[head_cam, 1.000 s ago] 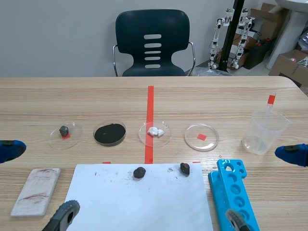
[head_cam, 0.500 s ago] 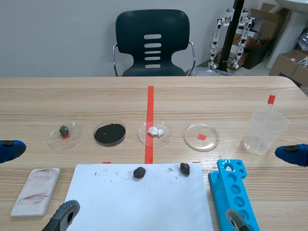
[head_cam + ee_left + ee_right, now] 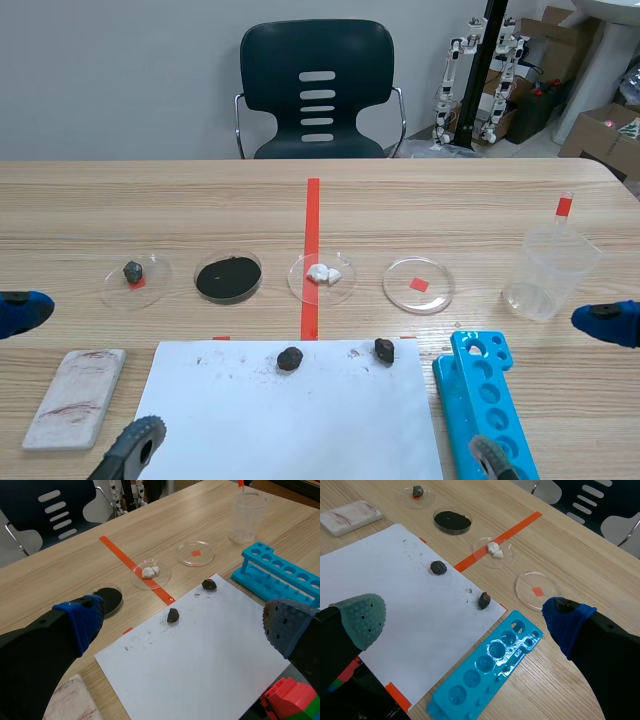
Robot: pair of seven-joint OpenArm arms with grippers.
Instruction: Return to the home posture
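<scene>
Both arms sit low at the table's near edge, one at each side. My left gripper [image 3: 78,378] is open, with one blue pad [image 3: 20,310] and one grey pad [image 3: 135,445] showing. In the left wrist view the left gripper [image 3: 185,625] holds nothing; the white paper sheet [image 3: 200,655] lies beneath it. My right gripper [image 3: 550,388] is open too. In the right wrist view the right gripper [image 3: 465,620] is empty, above the paper [image 3: 405,590] and the blue tube rack [image 3: 490,672].
Two dark lumps [image 3: 290,358] [image 3: 384,349] lie on the paper [image 3: 290,420]. Behind it stand several petri dishes: dark lump [image 3: 133,272], black powder [image 3: 229,277], white bits [image 3: 322,273], bare [image 3: 418,285]. A plastic beaker [image 3: 548,270], blue rack [image 3: 490,405], white block [image 3: 75,395] and chair [image 3: 317,90] surround them.
</scene>
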